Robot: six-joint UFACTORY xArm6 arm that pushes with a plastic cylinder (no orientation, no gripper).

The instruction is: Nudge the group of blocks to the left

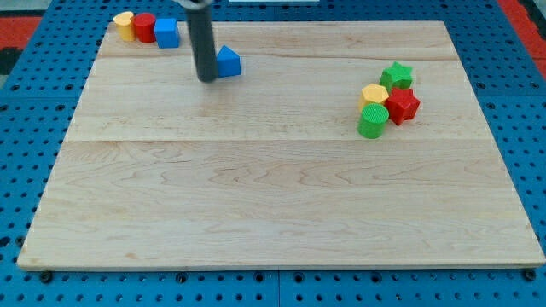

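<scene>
A group of blocks sits at the view's right: a green star (pixel 397 75), a yellow hexagon (pixel 374 94), a red star (pixel 403 105) and a green cylinder (pixel 373 121), all touching. My tip (pixel 206 79) is far to the left of this group, right next to the left side of a blue triangular block (pixel 229 61). At the view's top left a yellow block (pixel 124 25), a red block (pixel 144 27) and a blue cube (pixel 166 32) stand in a row.
The wooden board (pixel 273 205) lies on a blue pegboard surface (pixel 17 153). The rod (pixel 201 38) comes down from the view's top.
</scene>
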